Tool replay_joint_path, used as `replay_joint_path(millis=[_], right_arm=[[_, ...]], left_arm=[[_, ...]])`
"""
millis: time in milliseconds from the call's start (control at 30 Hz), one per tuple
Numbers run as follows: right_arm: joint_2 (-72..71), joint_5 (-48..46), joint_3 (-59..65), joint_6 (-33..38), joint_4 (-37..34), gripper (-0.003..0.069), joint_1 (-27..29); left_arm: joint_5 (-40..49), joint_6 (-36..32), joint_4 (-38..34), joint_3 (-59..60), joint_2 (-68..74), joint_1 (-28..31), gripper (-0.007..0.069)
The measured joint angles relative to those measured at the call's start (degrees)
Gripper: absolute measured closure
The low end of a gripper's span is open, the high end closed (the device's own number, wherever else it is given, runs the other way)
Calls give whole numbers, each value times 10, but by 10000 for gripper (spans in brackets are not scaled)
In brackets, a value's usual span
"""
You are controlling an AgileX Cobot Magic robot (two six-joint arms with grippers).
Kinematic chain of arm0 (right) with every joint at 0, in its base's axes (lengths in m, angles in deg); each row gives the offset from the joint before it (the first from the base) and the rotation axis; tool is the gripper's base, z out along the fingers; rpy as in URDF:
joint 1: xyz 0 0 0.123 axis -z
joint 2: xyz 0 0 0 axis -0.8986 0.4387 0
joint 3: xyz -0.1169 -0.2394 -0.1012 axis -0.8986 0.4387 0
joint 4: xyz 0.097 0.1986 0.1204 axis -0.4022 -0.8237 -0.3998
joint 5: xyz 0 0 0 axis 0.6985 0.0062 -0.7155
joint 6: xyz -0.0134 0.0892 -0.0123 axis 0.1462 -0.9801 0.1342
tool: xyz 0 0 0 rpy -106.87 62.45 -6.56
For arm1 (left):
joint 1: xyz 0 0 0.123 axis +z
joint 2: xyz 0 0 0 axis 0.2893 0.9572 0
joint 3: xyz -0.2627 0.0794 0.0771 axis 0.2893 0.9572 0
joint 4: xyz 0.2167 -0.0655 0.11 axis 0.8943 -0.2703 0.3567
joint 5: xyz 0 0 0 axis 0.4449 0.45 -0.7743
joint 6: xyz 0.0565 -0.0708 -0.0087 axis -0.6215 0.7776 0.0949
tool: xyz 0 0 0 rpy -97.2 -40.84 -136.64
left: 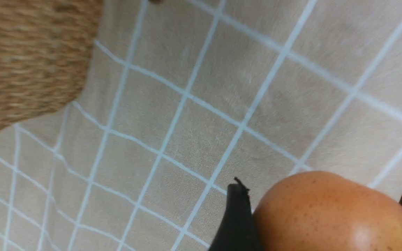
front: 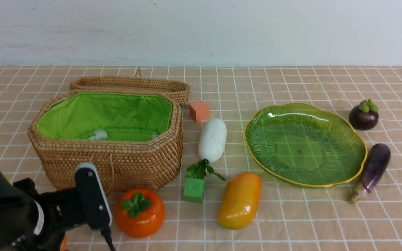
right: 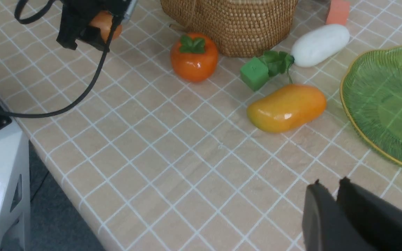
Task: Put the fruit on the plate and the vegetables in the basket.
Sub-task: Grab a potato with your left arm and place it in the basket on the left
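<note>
My left pincer (left: 325, 190) pinches the smooth, speckled brown-orange potato (left: 326, 218) at the near edge of the grid-checked counter (left: 187, 104), seven o'clock from the woven wicker basket (front: 117, 160) with its green cloth lining. My right pincer (right: 330, 186), tilted down, is pressed together, empty, near the ribbed green glass plate (right: 389, 104).

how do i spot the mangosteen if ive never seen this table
Find the wide green glass plate on the right side of the table. Off its far right edge sits the mangosteen, small, round, dark purple with a green top. The eggplant nearby is purple too, but long and slim.
</note>
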Motion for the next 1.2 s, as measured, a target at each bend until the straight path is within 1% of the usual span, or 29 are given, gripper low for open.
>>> replay_joint_path(millis=[67, 167, 267, 300, 367, 433, 467, 500, 567, 600, 667, 733, 767, 833, 933, 1033, 1100, 1167, 1200], right_arm=[[0, 36, 0, 0, 0, 575, 0], [0, 90, 0, -1, 0, 575, 0], [0, 124, 0, -2, -2, 575, 0], [0, 147, 0, -2, -2, 575, 0], [0, 164, 0, -2, -5, 575, 0], [0, 167, 0, -2, -8, 575, 0], [0, 166, 0, -2, -8, 575, 0], [0, 162, 0, -2, -10, 575, 0], [0, 150, 0, -2, -18, 575, 0], [0, 147, 0, -2, -19, 574, 0], [0, 129, 0, -4, -24, 573, 0], [0, 118, 0, -4, -27, 573, 0], [0, 110, 0, -4, -30, 573, 0], [0, 109, 0, -4, -30, 573, 0], [0, 109, 0, -4, -30, 573, 0], [0, 111, 0, -4, -30, 571, 0], [0, 111, 0, -4, -30, 571, 0], [0, 113, 0, -4, -30, 571, 0], [0, 113, 0, -4, -30, 571, 0]], left_arm=[[13, 11, -5, -57, -27, -10, 88], [5, 17, 30, -147, -15, -11, 88], [-12, 18, 58, -205, 19, -11, 88], [-24, 18, 76, -243, 53, -11, 88], [-34, 18, 91, -289, 113, -4, 88], [-38, 27, 96, -346, 187, 16, 88], [-38, 29, 97, -346, 200, 18, 88], [-37, 44, 100, -381, 244, 37, 88], [-37, 71, 104, -416, 294, 58, 88], [-37, 74, 105, -422, 298, 60, 88], [-43, 104, 109, -440, 326, 72, 88], [-48, 111, 110, -442, 329, 73, 84], [-56, 118, 110, -445, 330, 73, 25], [-61, 122, 110, -446, 327, 73, -23], [-58, 122, 107, -446, 320, 73, -43], [-28, 124, 78, -446, 297, 73, -29], [-8, 128, 38, -446, 276, 73, 5], [20, 144, -17, -446, 246, 68, 73], [24, 144, -22, -446, 243, 67, 73]])
